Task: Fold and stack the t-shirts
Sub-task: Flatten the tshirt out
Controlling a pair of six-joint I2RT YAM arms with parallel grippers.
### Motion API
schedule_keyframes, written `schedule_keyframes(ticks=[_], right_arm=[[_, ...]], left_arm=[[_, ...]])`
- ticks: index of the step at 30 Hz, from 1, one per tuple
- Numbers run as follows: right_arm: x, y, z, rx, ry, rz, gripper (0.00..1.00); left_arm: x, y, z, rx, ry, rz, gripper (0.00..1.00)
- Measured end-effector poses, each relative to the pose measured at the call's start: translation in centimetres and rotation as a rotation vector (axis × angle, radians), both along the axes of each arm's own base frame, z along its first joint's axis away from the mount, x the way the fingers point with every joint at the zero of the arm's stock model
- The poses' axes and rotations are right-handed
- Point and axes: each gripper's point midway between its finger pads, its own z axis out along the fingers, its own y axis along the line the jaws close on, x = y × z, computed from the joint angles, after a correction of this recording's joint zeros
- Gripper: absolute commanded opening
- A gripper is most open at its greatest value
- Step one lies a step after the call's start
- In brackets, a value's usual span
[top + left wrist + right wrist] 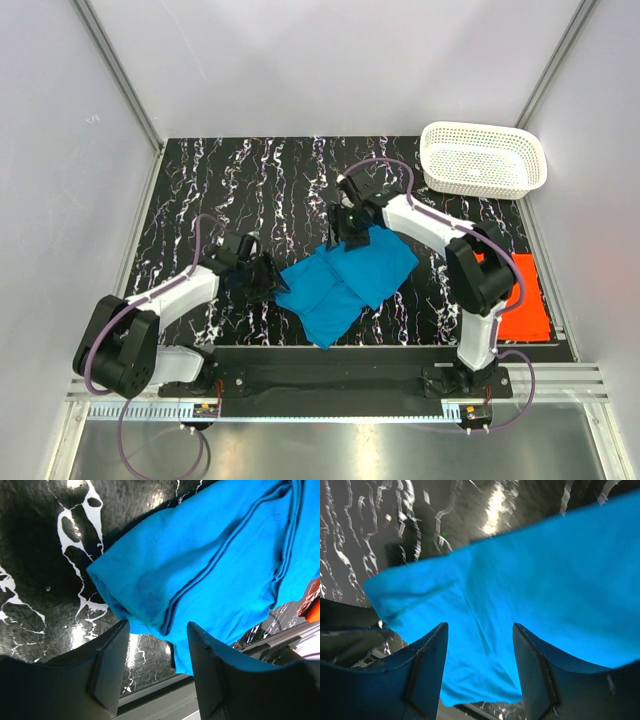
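blue t-shirt (pixel 345 280), perhaps half-folded, before both parted jaws

Top view: bright, even light from overhead, soft short shadows beside the blue t-shirt (pixel 345 280). Walls behind it are nearly washed out, and the white basket (pixel 483 160) to its far right is pale w/ low contrast. Left wrist view: shirt seams sharp, faint sheen on the glossy table (pixel 45 555) left of the shirt, left gripper (pixel 158 625) in front dark & soft. Right wrist view: blurry overall, strong glare on the table above the shirt.
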Motion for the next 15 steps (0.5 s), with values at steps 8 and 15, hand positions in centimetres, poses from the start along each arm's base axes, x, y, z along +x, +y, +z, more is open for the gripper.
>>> schedule_keyframes(ticks=[8,15], right_arm=[[1.8,3.2,-0.6,-0.057,-0.051,0.071,0.51],[2.3,4.0,-2.4,-0.113,-0.040,0.101,0.48]], left_arm=[[0.0,-0.8,-0.1,-0.036,0.016,-0.012,0.52],[0.2,-1.4,-0.1,-0.073,0.027,-0.011,0.42]])
